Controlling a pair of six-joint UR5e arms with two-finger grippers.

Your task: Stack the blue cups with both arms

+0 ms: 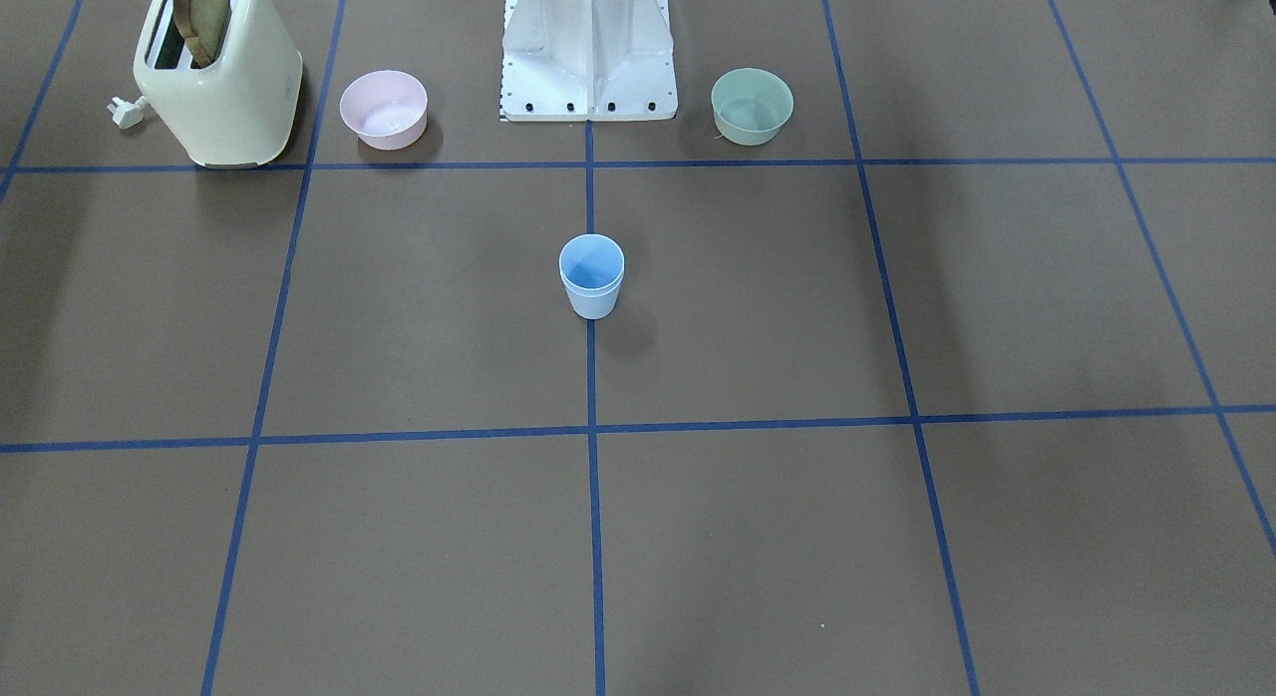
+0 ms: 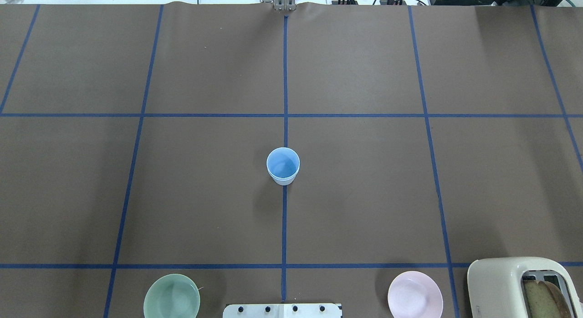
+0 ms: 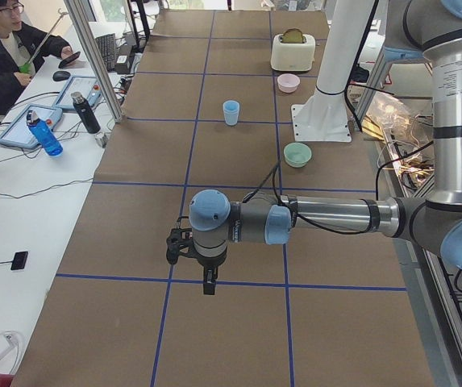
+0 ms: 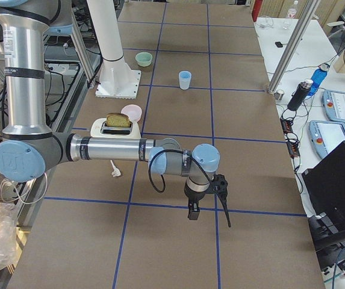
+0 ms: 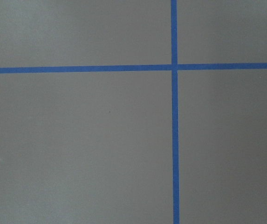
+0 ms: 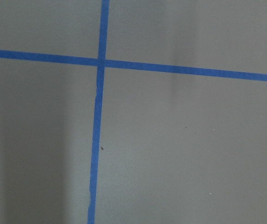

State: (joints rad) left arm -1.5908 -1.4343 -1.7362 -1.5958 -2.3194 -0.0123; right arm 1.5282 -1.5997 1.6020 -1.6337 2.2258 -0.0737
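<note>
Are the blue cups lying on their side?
No, the blue cups stand upright, mouth upward, on the middle blue tape line.

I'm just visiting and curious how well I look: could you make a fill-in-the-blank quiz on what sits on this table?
The blue cups stand one ____ the other on the middle tape line.
The bowl next to the toaster is ____.
The other bowl, across the white pedestal from it, is ____.
Missing words: inside, pink, green.
</note>
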